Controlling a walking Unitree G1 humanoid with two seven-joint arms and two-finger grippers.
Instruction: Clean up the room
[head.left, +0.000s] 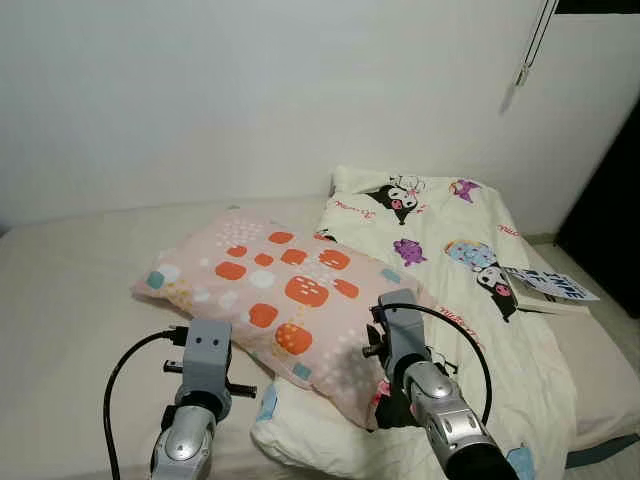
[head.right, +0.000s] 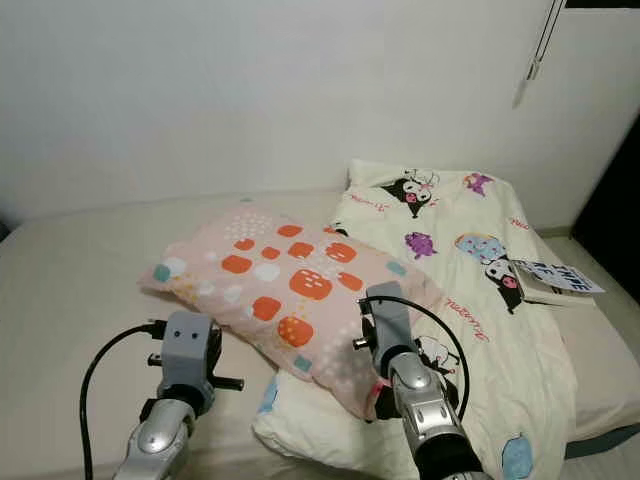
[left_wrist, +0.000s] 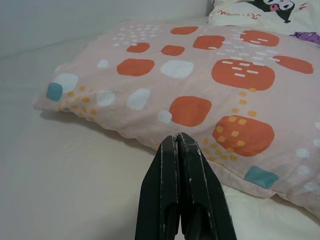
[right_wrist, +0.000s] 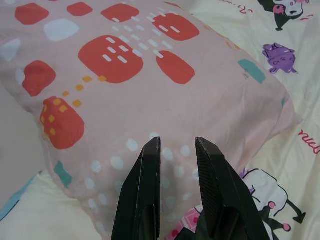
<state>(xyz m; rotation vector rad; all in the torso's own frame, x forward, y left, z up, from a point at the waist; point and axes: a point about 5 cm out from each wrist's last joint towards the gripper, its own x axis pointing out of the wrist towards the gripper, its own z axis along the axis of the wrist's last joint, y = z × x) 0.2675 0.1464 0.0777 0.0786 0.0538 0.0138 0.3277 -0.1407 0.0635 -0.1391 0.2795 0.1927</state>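
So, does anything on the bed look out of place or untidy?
Yes. The pink pillow lies askew mid-bed, partly on the rumpled cartoon quilt instead of squarely at the wall. A booklet rests on the quilt's right edge.

We're squinting at red script on the cartoon quilt (head.left: 470, 250) and dark print on a paper (head.left: 546, 282) lying there, but it's all too blurry to read.

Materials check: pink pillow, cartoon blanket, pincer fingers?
Pink pillow: woven fabric cover, likely cotton, matte, printed orange and white patches; soft fill, judging by the puffed shape. Cartoon blanket: thin quilted-looking fabric, matte cream, creased and folded. Left pincer and right pincer fingers: hard black material, probably plastic or rubber-coated, with a slight sheen along the edges.
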